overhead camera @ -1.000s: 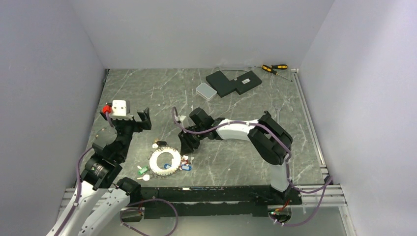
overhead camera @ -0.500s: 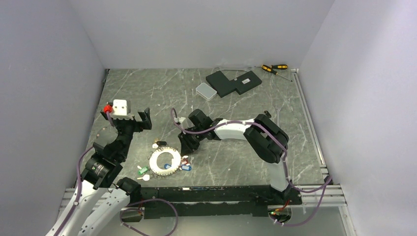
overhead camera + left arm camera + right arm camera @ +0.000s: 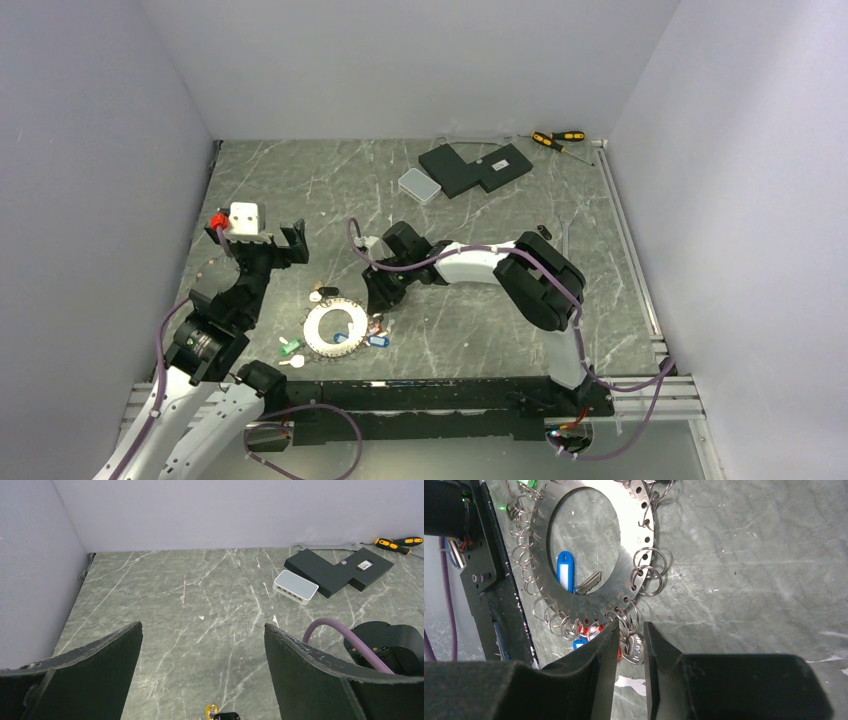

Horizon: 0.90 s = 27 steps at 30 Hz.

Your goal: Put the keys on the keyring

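The keyring (image 3: 335,327) is a flat silver ring lying near the table's front; its rim (image 3: 631,540) carries many small wire rings. Keys lie round it: a green one (image 3: 290,347), a blue one (image 3: 378,340), a white one (image 3: 318,295). A blue-tagged key (image 3: 565,570) rests inside the ring's hole. My right gripper (image 3: 631,625) is down at the ring's right edge (image 3: 378,312), its jaws a narrow gap apart, with a silver key head (image 3: 633,647) and wire rings between them. My left gripper (image 3: 256,235) hangs wide open and empty above the table (image 3: 202,626), left of the ring.
Two black boxes (image 3: 475,165) and a small white box (image 3: 418,184) lie at the back. Screwdrivers (image 3: 557,138) rest by the back wall. A black frame rail (image 3: 430,395) runs along the near edge, close to the keyring. Grey walls close in both sides.
The right gripper's jaws have drawn closer together round the silver key head, and the right arm has shifted slightly left. The left arm has not moved.
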Each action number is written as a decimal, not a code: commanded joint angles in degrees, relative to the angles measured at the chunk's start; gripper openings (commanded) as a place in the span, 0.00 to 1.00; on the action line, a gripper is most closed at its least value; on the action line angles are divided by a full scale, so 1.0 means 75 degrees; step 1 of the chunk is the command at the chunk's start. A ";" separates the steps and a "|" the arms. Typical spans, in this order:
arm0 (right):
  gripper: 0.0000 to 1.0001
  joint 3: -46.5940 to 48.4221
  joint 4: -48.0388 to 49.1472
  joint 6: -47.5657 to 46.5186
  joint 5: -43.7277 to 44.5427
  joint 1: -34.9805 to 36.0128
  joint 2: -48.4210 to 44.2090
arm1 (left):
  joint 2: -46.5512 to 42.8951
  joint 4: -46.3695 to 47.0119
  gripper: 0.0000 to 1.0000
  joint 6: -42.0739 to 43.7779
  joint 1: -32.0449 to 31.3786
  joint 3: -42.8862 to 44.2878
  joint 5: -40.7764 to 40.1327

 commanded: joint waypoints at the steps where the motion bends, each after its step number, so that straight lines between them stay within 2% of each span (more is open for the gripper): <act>1: 0.28 0.0236 0.0480 0.0217 0.0056 -0.0078 -0.0055 | 0.0033 0.0316 0.96 0.0112 0.0020 0.0022 0.0083; 8: 0.31 0.0236 0.0764 0.0492 0.0053 -0.0165 0.0003 | 0.0042 0.0314 0.96 0.0125 0.0015 0.0026 0.0079; 27: 0.29 0.0144 0.0681 0.0436 -0.0171 -0.0061 0.0161 | 0.0051 0.0309 0.96 0.0112 0.0021 0.0034 0.0058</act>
